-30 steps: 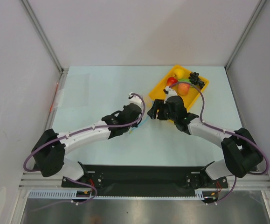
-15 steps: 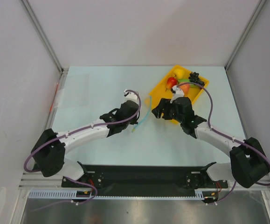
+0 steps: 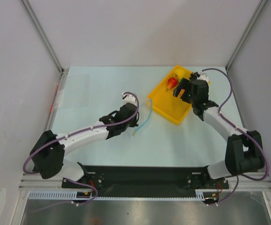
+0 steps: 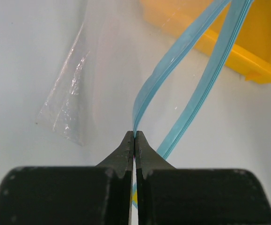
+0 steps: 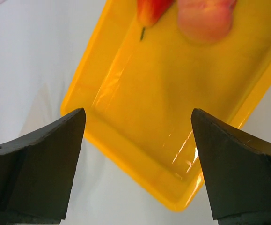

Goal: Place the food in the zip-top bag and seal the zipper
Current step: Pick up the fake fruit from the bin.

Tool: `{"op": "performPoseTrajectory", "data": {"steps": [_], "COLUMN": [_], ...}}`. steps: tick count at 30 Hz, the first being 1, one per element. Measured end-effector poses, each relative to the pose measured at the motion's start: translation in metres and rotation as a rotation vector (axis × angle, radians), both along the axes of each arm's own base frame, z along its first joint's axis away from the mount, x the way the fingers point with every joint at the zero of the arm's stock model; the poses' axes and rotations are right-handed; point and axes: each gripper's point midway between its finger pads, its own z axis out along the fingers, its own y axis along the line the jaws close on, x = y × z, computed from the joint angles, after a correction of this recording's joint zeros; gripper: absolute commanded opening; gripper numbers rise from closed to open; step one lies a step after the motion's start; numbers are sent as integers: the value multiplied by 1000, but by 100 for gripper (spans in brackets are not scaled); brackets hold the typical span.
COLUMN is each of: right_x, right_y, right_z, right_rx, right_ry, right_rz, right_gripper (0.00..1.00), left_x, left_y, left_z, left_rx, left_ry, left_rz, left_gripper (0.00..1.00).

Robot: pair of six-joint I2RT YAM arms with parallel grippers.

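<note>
Teal-blue zipper (image 4: 169,77): pinched between the fully closed tips of the left claw (image 4: 134,139). Clear zip-top bag (image 4: 72,96) trails onto the counter (image 3: 93,89) beside the yellow tray (image 5: 149,84). Right claw (image 5: 137,112) is spread wide and empty above the tray, which holds a red fruit (image 5: 150,9) and a peach-orange fruit (image 5: 205,18).

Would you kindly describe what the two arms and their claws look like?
The left arm and right arm have white links, black joints and bases, each trailing a looping purple cable. The left claw and right claw are matte black with wedge-shaped fingers.
</note>
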Motion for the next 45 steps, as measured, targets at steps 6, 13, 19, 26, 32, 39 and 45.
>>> {"op": "performPoseTrajectory", "data": {"steps": [6,13,19,26,32,39,45], "right_x": [56,103,137,135,134,98,31], "right_y": [-18,-38,-55,-65,-63,-45,7], "right_z": [-10,-32,-55,-102,-100,-81,-13], "right_rx": [-93,-201,-247,-274,-264,-196,-53], "right_ry": [75,161,214,336,350,332,154], "right_rz": [-111,-204,-251,-247,-215,-129,54], "right_gripper": [100,100,96,79,43,39,36], "left_x": [-7,-10,-10,-11,-11,-12,-12], "left_y": [2,8,14,15,15,15,10], "left_z": [3,13,16,14,14,14,15], "left_rx": [-34,-78,-86,-78,-78,-77,-83], "left_ry": [-10,-40,-55,-47,-48,-45,-39], "left_rz": [-15,4,33,34,33,29,16], "left_gripper": [0,0,1,0,0,0,0]}}
